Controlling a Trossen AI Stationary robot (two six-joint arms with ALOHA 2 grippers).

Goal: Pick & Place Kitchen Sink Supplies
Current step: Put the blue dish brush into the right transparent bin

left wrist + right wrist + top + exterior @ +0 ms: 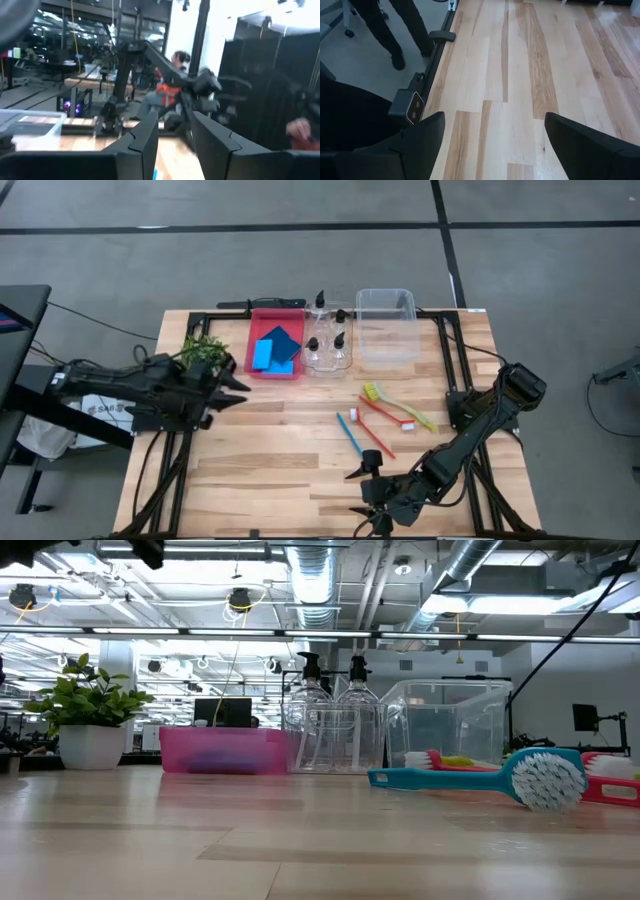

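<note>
Several clear bottles with black pump tops (328, 338) stand in a small clear bin at the far middle; they also show in the low view (330, 710). A dark blue sponge (283, 340) and a light blue sponge (266, 357) lie in the red bin (252, 340). A blue brush (350, 435), a red brush (376, 427), a red-and-white brush (392, 413) and a yellow-green brush (398, 406) lie flat on the table right of centre. My left gripper (240, 385) is open and empty at the left, beside the plant. My right gripper (362, 490) is open and empty near the front edge; in its wrist view (495, 140) only bare wood lies between the fingers.
A small leafy plant (203, 350) in a white pot (88, 747) stands at the far left, close to my left arm. A larger clear bin (386, 327) stands at the far right of the row. Bare wood lies between the two grippers. People show beyond the table.
</note>
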